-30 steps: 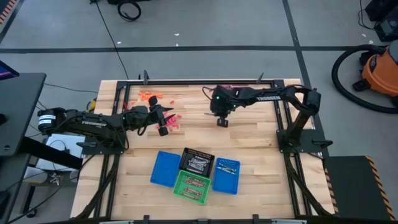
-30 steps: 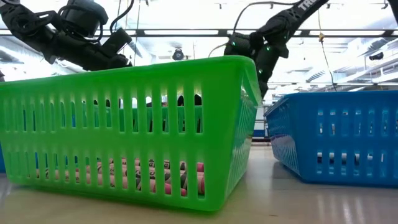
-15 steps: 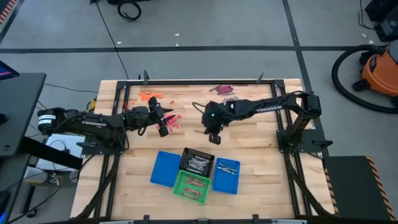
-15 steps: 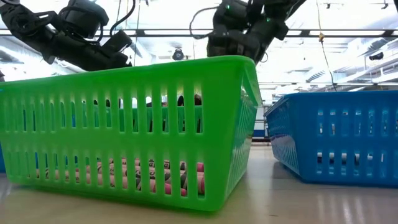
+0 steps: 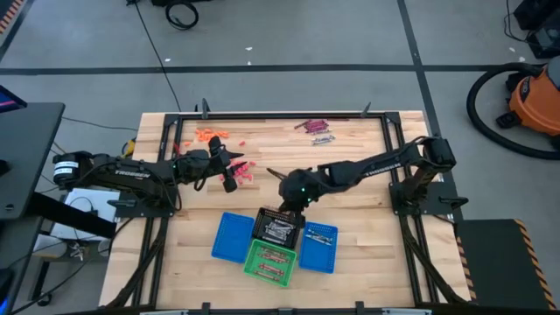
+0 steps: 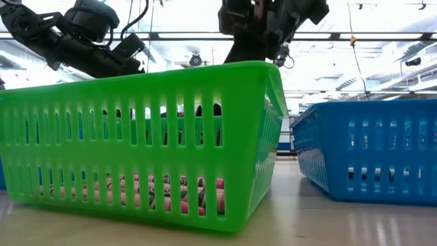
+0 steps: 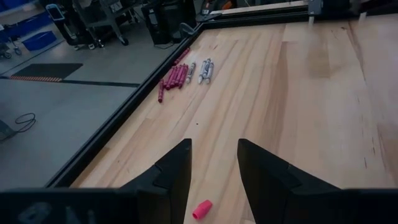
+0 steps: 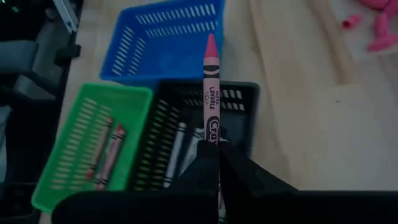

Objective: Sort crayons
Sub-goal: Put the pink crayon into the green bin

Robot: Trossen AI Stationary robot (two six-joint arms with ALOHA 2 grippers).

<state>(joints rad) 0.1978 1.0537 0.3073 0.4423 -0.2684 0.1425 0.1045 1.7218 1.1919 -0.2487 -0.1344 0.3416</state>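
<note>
My right gripper (image 5: pixel 293 203) is shut on a reddish-pink crayon (image 8: pixel 211 93), just above the far rim of the black basket (image 5: pixel 278 227), which holds silvery-grey crayons. The green basket (image 8: pixel 93 149) holds reddish crayons. Two blue baskets (image 5: pixel 232 238) (image 5: pixel 318 245) flank them. My left gripper (image 7: pixel 214 168) is open and still at the table's left middle, over loose pink crayon pieces (image 5: pixel 243 171); one piece (image 7: pixel 201 209) lies on the table between its fingers. Maroon and grey crayons (image 5: pixel 315 127) lie at the far edge. My right gripper pinches the crayon's middle between its two fingers (image 8: pixel 202 163). The crayon sticks out forward along the fingers, its pointed tip (image 8: pixel 211 42) leading. It is lifted clear, over the black basket (image 8: pixel 186 143).
Orange crayons (image 5: pixel 208 135) lie at the far left of the table. In the low view the green basket (image 6: pixel 136 143) and a blue basket (image 6: pixel 369 150) stand close at the near edge. Bare wood lies between the baskets and the far crayon piles.
My right gripper has gone from the table's far middle toward the near edge and a little left, carrying the crayon, and now stands over the black basket.
</note>
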